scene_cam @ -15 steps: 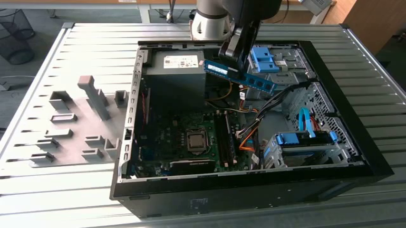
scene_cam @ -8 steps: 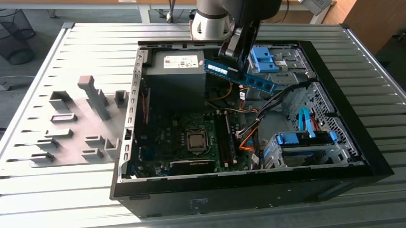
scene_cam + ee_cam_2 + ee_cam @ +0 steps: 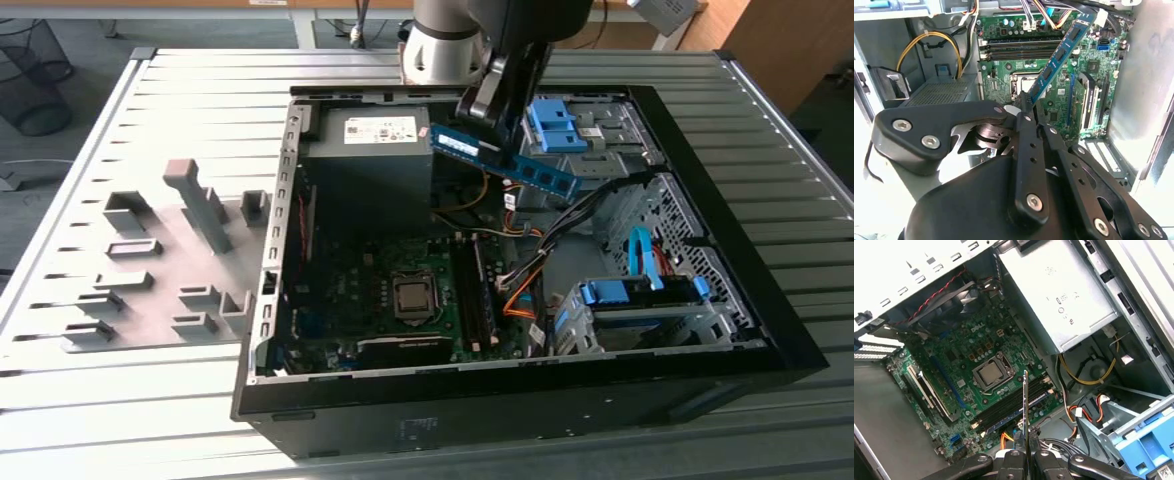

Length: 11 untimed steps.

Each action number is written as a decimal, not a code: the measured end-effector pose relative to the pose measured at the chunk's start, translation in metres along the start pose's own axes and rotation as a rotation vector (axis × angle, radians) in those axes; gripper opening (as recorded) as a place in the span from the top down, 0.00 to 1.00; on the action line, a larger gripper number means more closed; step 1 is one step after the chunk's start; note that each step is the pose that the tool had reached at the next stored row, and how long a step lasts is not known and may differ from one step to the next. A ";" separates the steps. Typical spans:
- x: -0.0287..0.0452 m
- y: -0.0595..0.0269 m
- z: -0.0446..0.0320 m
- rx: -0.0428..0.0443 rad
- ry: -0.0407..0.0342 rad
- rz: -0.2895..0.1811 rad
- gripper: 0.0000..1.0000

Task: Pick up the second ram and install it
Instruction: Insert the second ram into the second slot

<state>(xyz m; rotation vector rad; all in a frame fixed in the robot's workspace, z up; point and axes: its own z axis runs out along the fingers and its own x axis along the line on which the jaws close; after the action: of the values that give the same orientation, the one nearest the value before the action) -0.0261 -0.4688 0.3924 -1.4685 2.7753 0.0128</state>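
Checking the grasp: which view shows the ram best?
The second wrist view: the ram shows its chip face, sticking out from the closed tool. The exterior view shows it tilted above the case; the first wrist view shows it edge-on.

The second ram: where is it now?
The pincer holds the second ram above the open computer case, just to the exterior view's left of the blue drive-bay clips.
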 end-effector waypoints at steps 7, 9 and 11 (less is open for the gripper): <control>0.0000 0.0000 0.0000 0.0002 -0.0003 0.049 0.86; 0.0000 0.0000 0.0000 0.0003 -0.0003 0.063 0.86; 0.0000 0.0000 0.0001 0.0004 -0.0005 0.077 0.86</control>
<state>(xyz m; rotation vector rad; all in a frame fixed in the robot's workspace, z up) -0.0261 -0.4688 0.3923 -1.3611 2.8292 0.0127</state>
